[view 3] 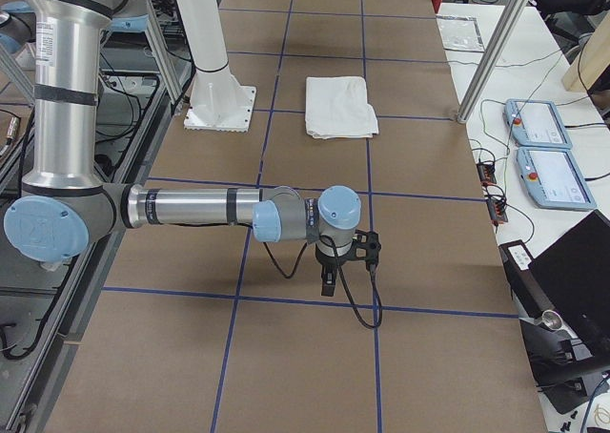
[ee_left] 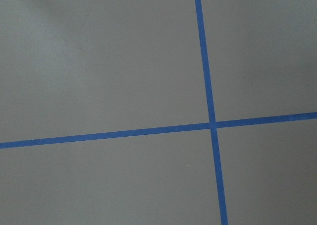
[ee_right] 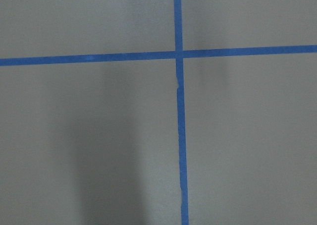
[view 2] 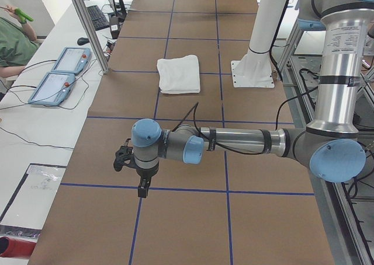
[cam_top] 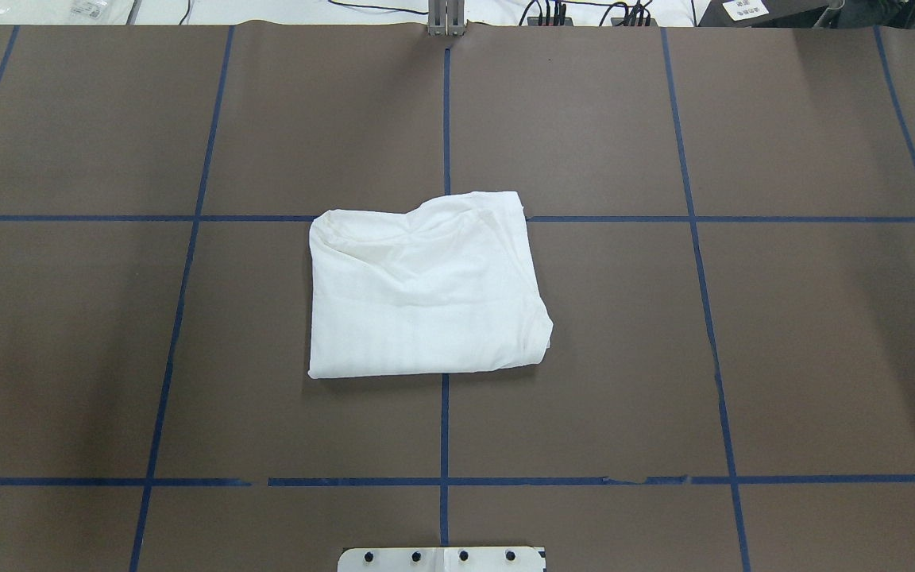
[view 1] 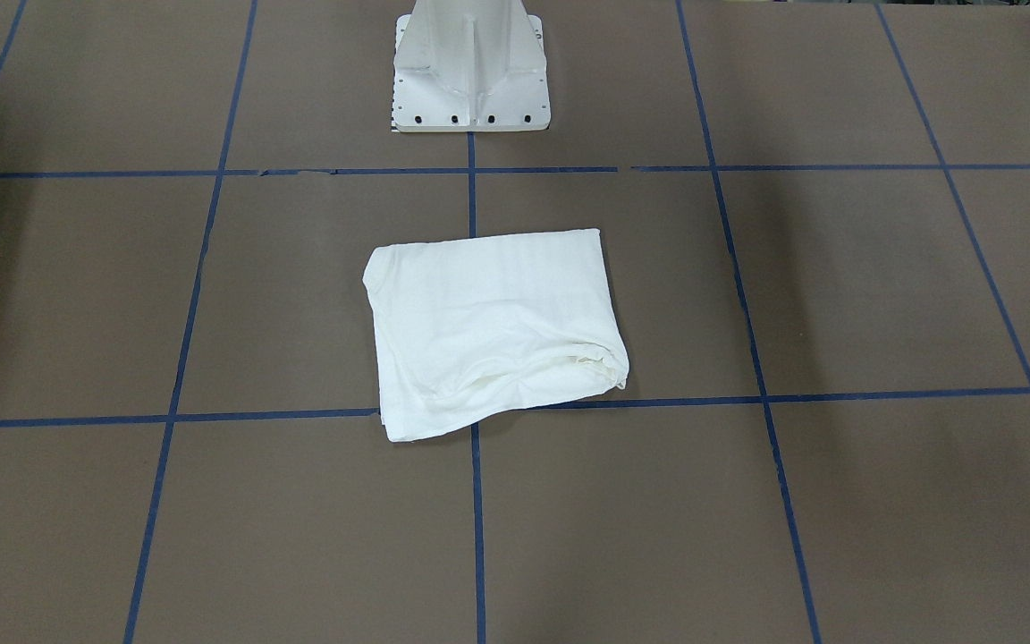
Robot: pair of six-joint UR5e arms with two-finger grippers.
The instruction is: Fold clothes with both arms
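White T-shirt (cam_top: 426, 286): folded rectangle, folding seemingly complete. My left gripper (view 2: 142, 188), right gripper (view 3: 328, 282): well clear; clenched or released, I cannot tell. Next: perhaps neatening its rumpled edge.

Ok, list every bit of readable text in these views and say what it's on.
No text can be read.
Sticker on the left arm: print too small to read.
White label beyond the table's far edge: blurred, unreadable.
T-shirt: no print showing.
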